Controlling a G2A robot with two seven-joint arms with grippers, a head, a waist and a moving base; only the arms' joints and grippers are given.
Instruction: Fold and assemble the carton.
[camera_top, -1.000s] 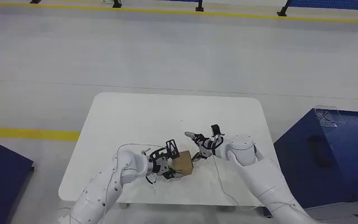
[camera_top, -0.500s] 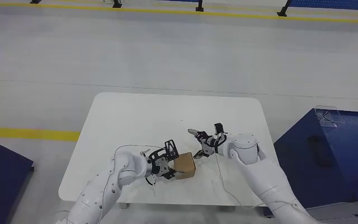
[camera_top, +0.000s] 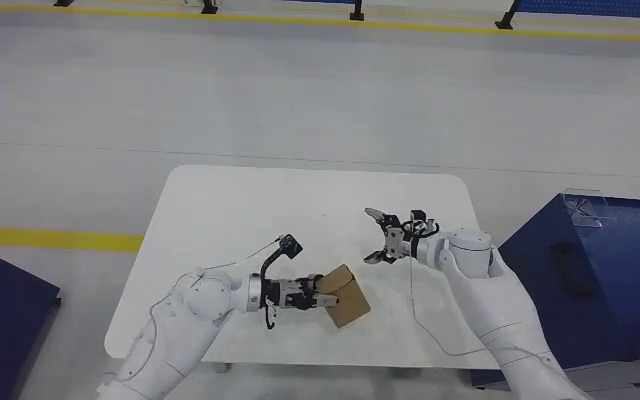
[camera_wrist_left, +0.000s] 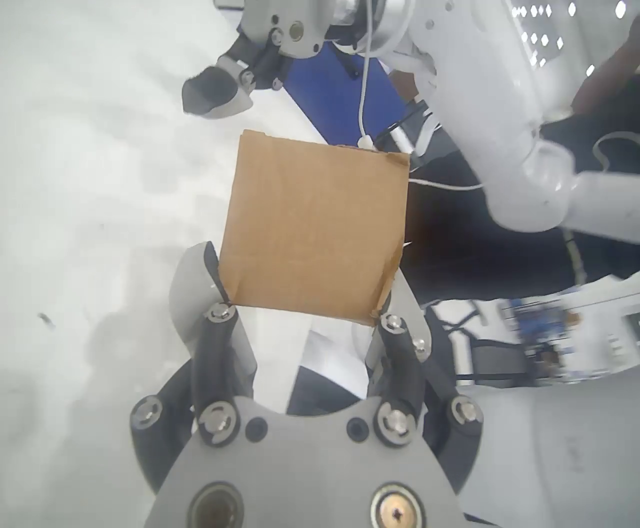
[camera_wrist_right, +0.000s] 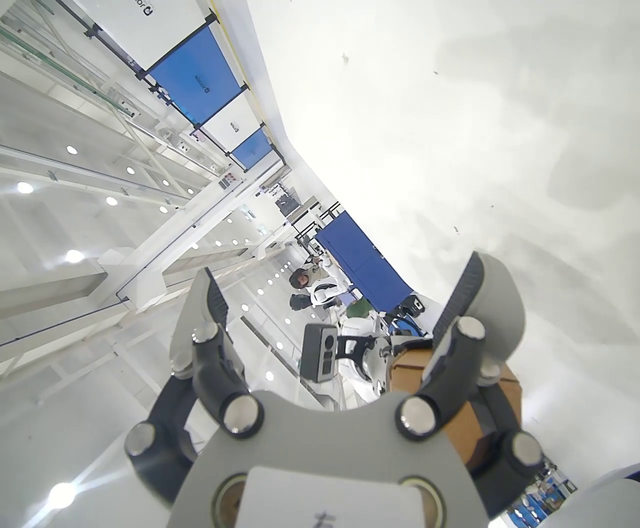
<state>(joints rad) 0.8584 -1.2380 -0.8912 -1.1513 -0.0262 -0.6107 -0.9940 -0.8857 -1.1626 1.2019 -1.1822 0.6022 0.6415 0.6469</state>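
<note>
- The left gripper (camera_top: 318, 296) clamps one end of the tilted brown carton (camera_top: 346, 296), a finger on either side, over the white table (camera_top: 250, 200) near its front edge.
- The right gripper (camera_top: 377, 237) hovers apart from the carton, jaws spread wide.

Open hall, bright even light — one work table.
White rectangular table with rounded corners (camera_top: 300, 200) stands on a pale grey glossy floor (camera_top: 300, 100). A broad yellow floor stripe (camera_top: 70, 240) runs out from behind the table at the top view's left; a thinner yellow line (camera_top: 300, 19) crosses far off, by black stand feet (camera_top: 356, 14). A dark blue box-shaped cabinet (camera_top: 580, 290) sits near the table's other side, with a clear plastic stand (camera_top: 585, 205) on top. Right wrist view — blue-and-white partition panels (camera_wrist_right: 200, 75), white ceiling beams (camera_wrist_right: 150, 250), round recessed ceiling lights (camera_wrist_right: 74, 256).
</note>
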